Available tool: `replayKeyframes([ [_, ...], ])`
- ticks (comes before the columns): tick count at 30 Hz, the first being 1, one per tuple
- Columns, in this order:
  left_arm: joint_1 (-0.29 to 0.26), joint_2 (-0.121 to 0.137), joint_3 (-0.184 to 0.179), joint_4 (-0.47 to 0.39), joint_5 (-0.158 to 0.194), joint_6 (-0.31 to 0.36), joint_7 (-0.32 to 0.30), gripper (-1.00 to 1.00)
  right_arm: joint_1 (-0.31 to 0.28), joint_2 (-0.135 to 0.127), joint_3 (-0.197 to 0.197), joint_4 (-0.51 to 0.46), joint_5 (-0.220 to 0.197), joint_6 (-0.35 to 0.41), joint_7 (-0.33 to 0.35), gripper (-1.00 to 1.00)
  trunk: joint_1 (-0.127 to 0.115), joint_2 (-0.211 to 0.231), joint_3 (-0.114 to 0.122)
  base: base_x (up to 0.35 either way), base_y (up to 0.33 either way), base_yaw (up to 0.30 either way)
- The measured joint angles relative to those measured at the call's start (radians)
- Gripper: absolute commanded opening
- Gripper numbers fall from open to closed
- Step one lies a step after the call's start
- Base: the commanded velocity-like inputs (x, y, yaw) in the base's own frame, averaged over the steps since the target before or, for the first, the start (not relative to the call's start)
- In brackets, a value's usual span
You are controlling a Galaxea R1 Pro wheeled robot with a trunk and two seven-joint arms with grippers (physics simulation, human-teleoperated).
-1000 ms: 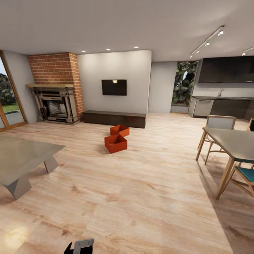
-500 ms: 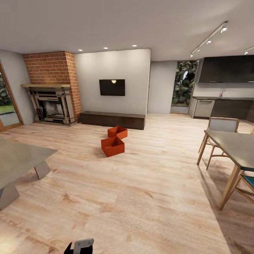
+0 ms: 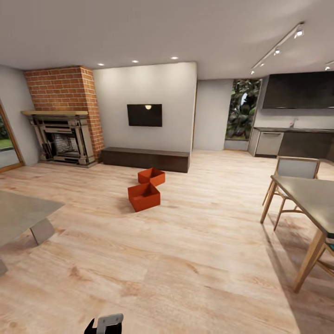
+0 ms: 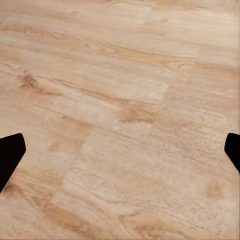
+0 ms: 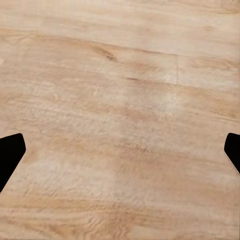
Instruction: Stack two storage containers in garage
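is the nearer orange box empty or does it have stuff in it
Empty, as far as the head view shows: the nearer box sits upright with only bare inner walls visible.

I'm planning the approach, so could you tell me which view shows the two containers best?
The head view: both containers sit open-topped on the wood floor before the cabinet. The wrist views show floor planks between open fingertips.

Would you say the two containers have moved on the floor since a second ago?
No. The containers keep their place before the dark cabinet; the camera moved instead.
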Motion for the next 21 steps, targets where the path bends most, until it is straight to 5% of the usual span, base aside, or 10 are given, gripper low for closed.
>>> replayKeyframes([
  [21,0.000,0.000,0.000,0.000,0.000,0.000,0.000,1.00,0.000,0.000,0.000,-0.001,0.000,0.000,0.000,1.00,0.000,0.000,0.000,0.340,-0.150,0.000],
])
